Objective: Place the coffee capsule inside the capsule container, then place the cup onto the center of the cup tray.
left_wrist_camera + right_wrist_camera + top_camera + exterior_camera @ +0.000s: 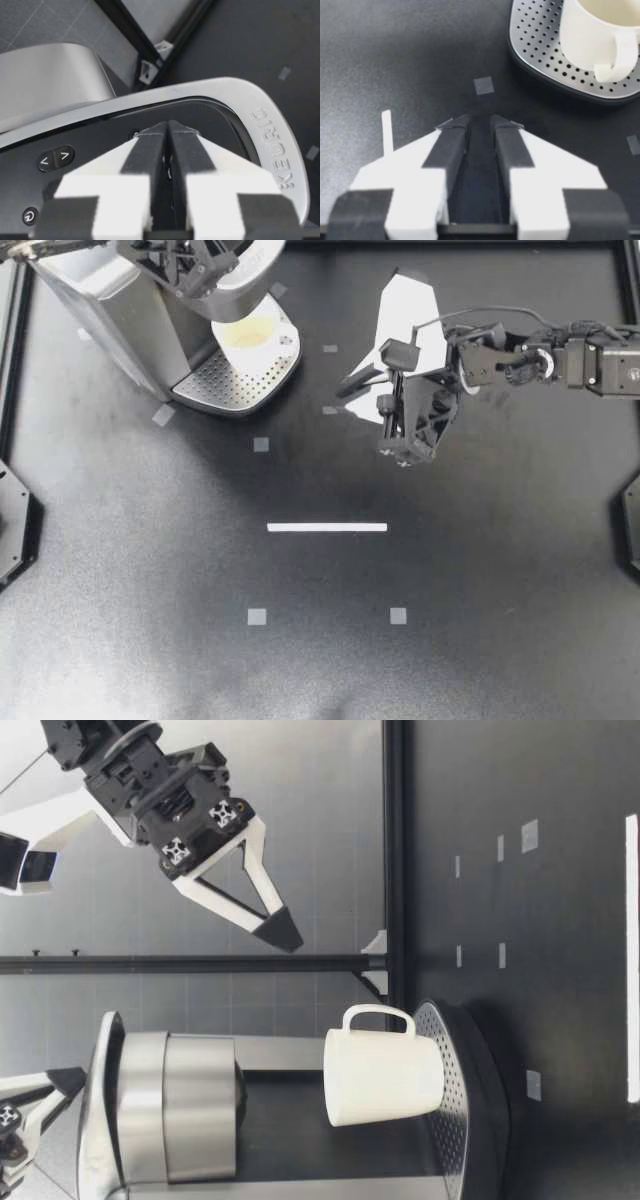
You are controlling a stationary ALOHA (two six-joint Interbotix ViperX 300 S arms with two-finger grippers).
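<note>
A white cup point(250, 335) stands upright on the perforated cup tray point(225, 380) of the coffee machine point(110, 310), under its brew head. My left gripper point(190, 270) rests over the machine's lid; in the left wrist view its pads point(150, 145) meet, shut on nothing. My right gripper point(352, 390) hangs high above the table, to the right of the cup. It holds nothing, and a narrow gap shows between its fingers point(447, 145). The cup point(600, 30) and tray point(540, 40) lie ahead of it. No capsule is visible.
A white tape line point(327, 527) and small grey tape squares point(261, 444) mark the black table. In the low view the cup point(385, 1075) has its handle toward my right gripper point(285, 935), which hangs well above it. A black frame rail point(395, 870) borders the far side.
</note>
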